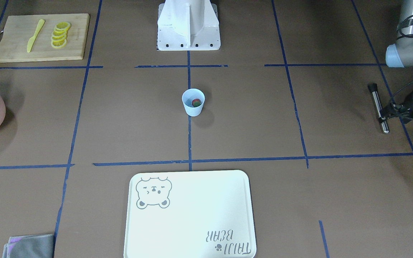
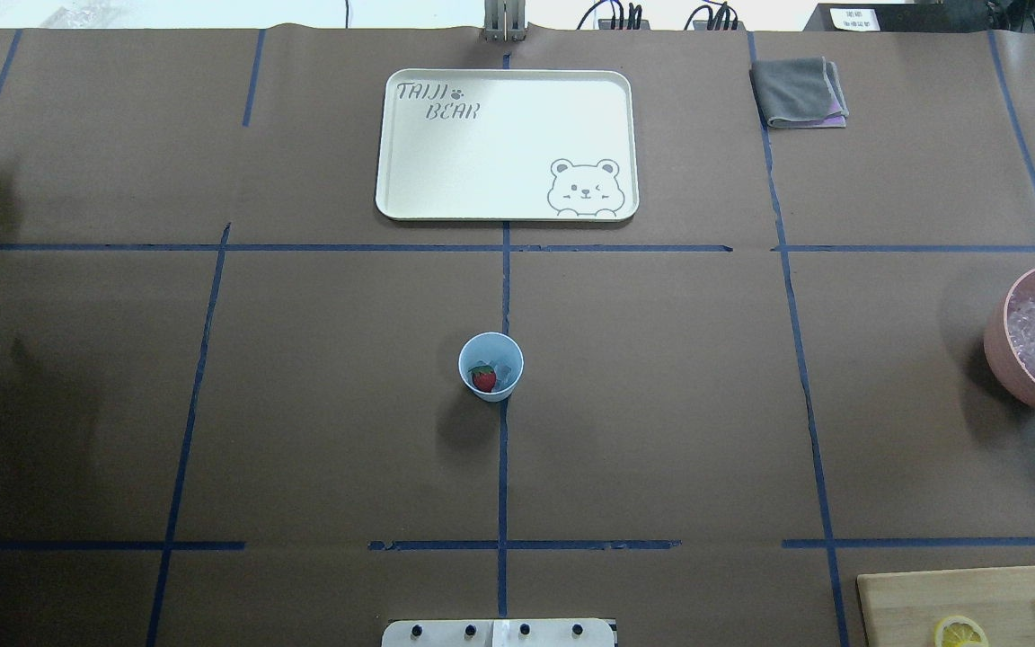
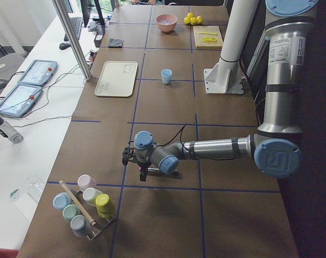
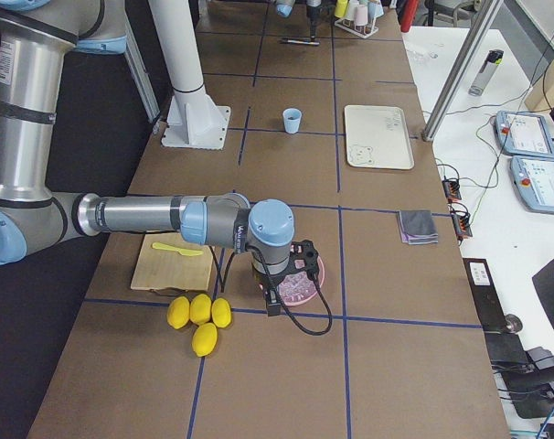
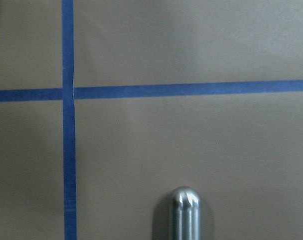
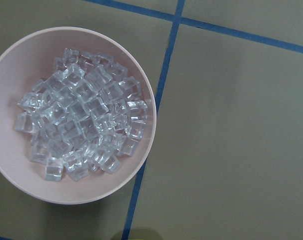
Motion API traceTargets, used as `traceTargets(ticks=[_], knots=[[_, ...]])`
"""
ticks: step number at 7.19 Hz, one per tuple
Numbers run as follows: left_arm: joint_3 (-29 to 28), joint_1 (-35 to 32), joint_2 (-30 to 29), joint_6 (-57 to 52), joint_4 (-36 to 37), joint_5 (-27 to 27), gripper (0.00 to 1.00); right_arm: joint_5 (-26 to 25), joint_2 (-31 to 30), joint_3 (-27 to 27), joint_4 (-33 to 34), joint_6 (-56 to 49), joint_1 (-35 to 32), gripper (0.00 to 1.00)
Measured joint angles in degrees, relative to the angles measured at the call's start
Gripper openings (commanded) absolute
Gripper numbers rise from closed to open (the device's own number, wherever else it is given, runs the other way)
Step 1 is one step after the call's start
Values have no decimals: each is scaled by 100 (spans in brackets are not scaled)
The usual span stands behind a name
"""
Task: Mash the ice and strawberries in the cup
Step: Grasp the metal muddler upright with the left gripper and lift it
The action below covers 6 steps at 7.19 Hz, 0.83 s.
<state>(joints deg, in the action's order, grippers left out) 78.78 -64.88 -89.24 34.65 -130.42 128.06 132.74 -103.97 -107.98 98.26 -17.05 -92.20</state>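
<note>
open above metal muddler [image 1: 378, 107], left hand [image 1: 389, 115]; strawberry [image 2: 483, 379] in cup [image 2: 490, 366].

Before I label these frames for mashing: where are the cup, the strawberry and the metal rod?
cup [image 1: 193, 111]: front-facing view, outer wall.
strawberry [image 2: 483, 380]: overhead view, red body.
metal rod [image 1: 377, 104]: front-facing view, mid-shaft.

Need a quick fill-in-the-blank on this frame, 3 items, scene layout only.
1. The strawberry sits inside the ____.
2. The pink bowl is filled with ____ cubes.
3. The lemon slices lie on the wooden ____, beside the yellow knife.

Missing words: cup; ice; cutting board
</note>
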Motion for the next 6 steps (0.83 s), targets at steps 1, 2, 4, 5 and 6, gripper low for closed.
traceTargets(ticks=[1, 2, 4, 5, 6], knots=[[-24, 138, -11, 284, -169, -7, 98, -2, 0, -3, 0, 0, 0, 99], [-41, 259, -8, 510, -375, -18, 97, -3, 0, -3, -2, 0, 0, 99], [-49, 335, 7, 634, -539, -24, 11, -3, 0, -4, -8, 0, -2, 99], [-44, 338, 12, 649, -553, -15, 1, -3, 0, -4, -7, 0, -6, 99], [-31, 338, 17, 642, -551, -1, 0, -3, 0, -4, -5, 0, -6, 99]])
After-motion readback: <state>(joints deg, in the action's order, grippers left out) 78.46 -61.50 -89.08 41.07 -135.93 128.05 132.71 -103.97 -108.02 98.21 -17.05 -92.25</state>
